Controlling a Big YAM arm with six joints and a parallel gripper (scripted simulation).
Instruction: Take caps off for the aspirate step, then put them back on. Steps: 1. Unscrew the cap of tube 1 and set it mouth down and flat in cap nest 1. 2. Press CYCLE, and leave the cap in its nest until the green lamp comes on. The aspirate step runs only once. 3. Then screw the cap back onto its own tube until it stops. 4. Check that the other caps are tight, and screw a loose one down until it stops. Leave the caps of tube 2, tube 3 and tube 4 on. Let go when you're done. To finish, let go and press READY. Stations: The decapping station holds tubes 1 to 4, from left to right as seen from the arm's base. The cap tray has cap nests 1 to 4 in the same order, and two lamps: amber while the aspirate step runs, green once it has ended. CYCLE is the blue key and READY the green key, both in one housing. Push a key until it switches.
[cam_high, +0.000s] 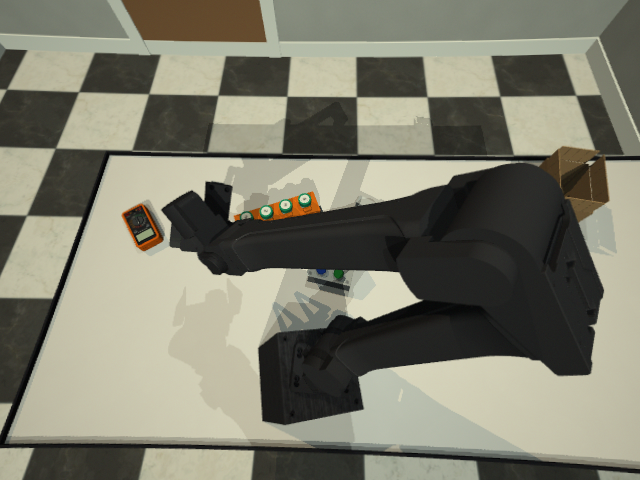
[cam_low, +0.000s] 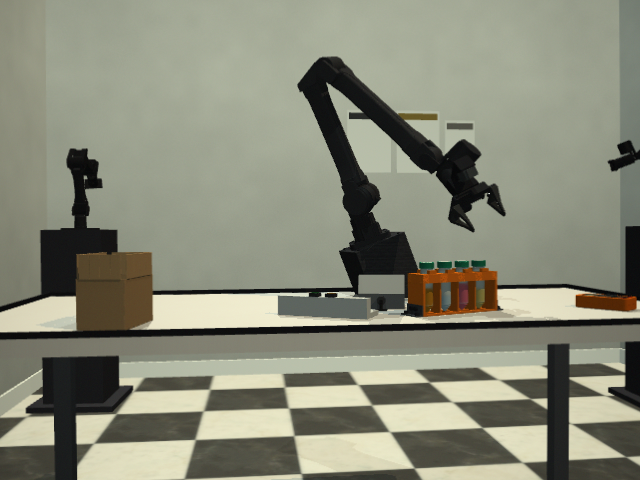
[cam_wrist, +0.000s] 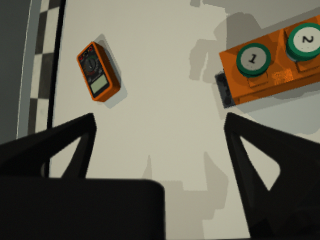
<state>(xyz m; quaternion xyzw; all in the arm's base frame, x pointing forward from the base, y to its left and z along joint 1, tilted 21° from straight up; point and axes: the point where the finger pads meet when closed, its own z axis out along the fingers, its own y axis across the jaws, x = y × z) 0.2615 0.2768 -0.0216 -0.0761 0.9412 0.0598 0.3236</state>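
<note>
The claw (cam_low: 476, 210) hangs in the air with its jaws spread wide and nothing between them, up at about one o'clock from the orange tube rack (cam_low: 452, 294). All four green caps are on, cap 1 (cam_wrist: 253, 58) included, and an orange multimeter (cam_wrist: 98, 71) lies on the table (cam_high: 129, 320) at nine o'clock of the rack in the wrist view.

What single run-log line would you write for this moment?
gripper: open, empty, above rack | tube 1 cap: on | caps 2-4: on | multimeter: table, apart | step: 1 not begun
</note>
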